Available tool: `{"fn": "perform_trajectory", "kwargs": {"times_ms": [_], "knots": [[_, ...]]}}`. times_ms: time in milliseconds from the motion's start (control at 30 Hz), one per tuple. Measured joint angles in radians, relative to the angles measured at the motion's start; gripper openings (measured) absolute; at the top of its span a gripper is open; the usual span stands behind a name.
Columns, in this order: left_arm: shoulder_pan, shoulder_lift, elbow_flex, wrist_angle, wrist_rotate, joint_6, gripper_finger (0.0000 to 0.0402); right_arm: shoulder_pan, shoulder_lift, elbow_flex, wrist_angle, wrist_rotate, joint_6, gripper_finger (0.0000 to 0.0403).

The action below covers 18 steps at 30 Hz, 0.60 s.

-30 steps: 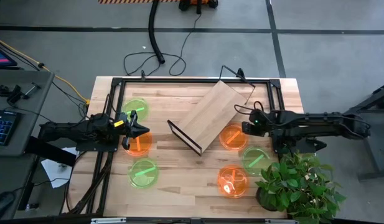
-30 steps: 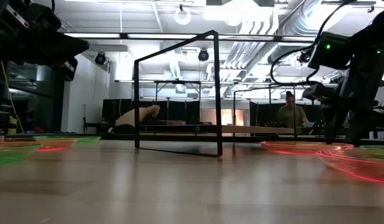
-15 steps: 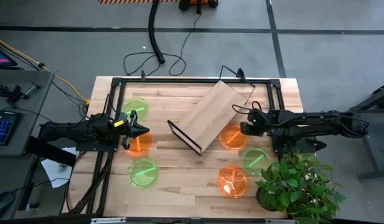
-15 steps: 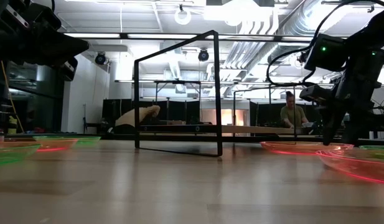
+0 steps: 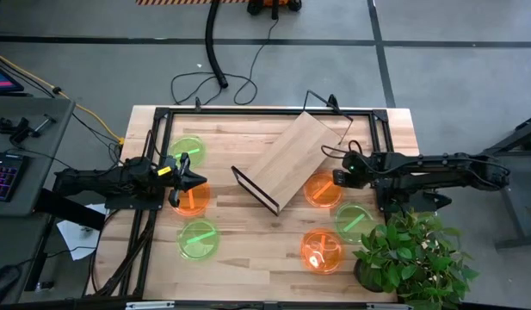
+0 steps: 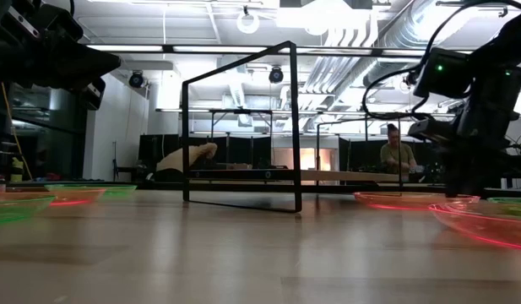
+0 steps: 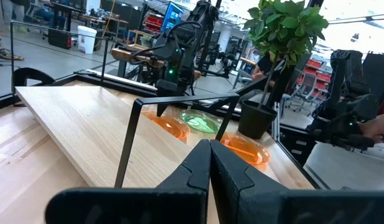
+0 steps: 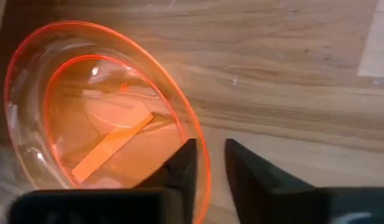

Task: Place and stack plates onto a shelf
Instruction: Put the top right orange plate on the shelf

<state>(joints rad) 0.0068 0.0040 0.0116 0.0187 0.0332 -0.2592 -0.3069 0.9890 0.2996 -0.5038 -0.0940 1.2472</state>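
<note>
Six plates lie flat on the table. On the left are a green plate, an orange plate and a green plate. On the right are an orange plate, a green plate and an orange plate. The plywood shelf stands slantwise mid-table on its black wire frame. My right gripper is open by a narrow gap, low at the right orange plate, one finger inside its rim and one outside. My left gripper is shut and empty, hovering over the left orange plate. My right gripper straddles the rim of the orange plate on its right side, coming from the table's right and slanting down. One finger is inside the plate and the other outside. I cannot tell whether either finger touches the rim. The plate lies flat on the table.
A potted plant stands at the table's near right corner, close to the right arm. A black frame runs along the table's edges. Bare wood lies between the shelf and the near edge.
My right gripper has moved down a little at the rim of the orange plate beside the shelf. The plates and the shelf have stayed where they were.
</note>
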Motion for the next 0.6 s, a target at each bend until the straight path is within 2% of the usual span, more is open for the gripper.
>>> {"fn": "perform_trajectory", "kwargs": {"times_ms": [100,233,500,600], "knots": [[0.000,0.000,0.000,0.000,0.000,0.000,0.0000,0.000,0.000,-0.002,-0.002,-0.005,-0.034,0.0011],[0.000,0.000,0.000,0.000,0.000,0.000,0.0000,-0.002,-0.006,-0.001,-0.015,-0.049,-0.080,0.0006],[0.000,0.000,0.000,0.000,0.000,0.000,0.0000,-0.022,-0.074,-0.005,-0.040,-0.333,-0.206,0.0000],[0.000,0.000,0.000,0.000,0.000,0.000,0.0000,-0.027,-0.087,-0.005,-0.035,-0.405,-0.231,0.0000]]}}
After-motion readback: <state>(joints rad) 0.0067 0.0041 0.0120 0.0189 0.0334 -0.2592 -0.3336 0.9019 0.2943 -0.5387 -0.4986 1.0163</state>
